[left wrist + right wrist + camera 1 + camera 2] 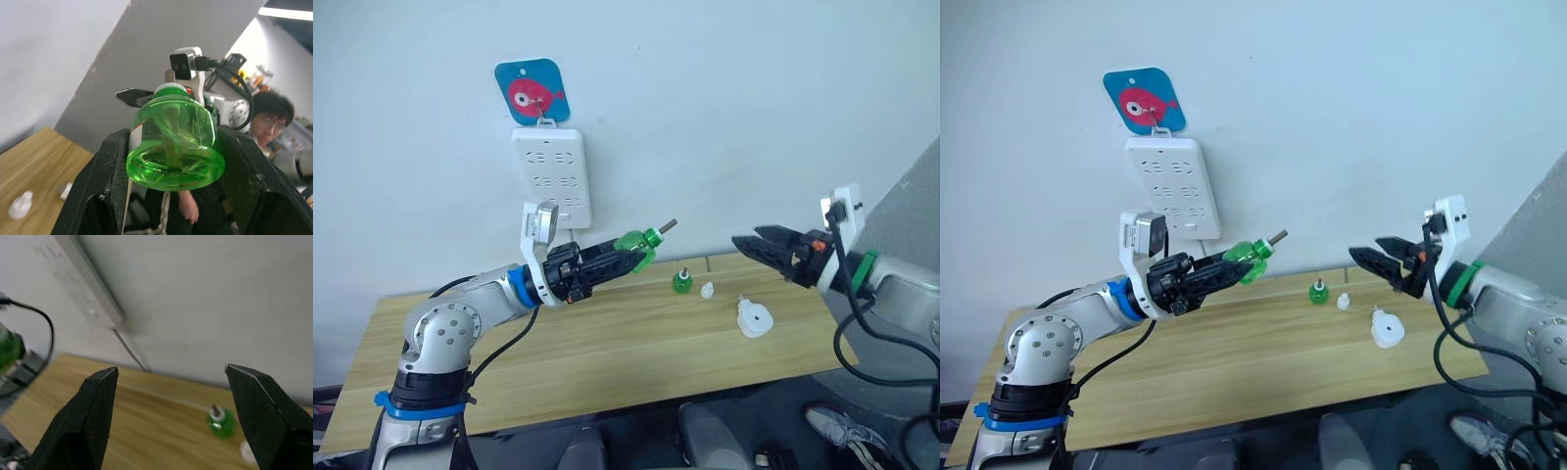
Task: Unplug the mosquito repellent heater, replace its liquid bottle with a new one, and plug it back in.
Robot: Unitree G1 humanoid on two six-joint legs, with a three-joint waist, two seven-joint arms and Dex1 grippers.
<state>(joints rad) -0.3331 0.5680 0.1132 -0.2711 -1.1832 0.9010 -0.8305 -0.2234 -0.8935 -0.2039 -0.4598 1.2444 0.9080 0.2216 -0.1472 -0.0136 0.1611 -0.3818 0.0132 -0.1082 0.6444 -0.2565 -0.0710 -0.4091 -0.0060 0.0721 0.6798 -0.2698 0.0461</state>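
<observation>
Heater (755, 319), white and rounded, lies on my table (607, 352) near the right end, unplugged, its round opening facing up; I can't make out its plug pins from here. Going by size: the table is pale wood against a plain wall. On the wall hangs a white power strip (551, 176) under a blue tag (532, 91) with a pink fish; its cord drops behind my left arm, so the lower edge is partly hidden. My left gripper (631, 250) is clamped on a green bottle (636, 245), held in the air above the table, tilted, wick pointing up toward the right. In the left wrist view I'm looking at the bottle's base (173, 156) between the two fingers, and a person sits blurred behind it. My right gripper (759, 243) hovers above the table's right end, fingers spread wide, nothing between them. A second green bottle (682, 282) stands upright on the table, and just beside it a small white cap (707, 290), too small to read clearly.
</observation>
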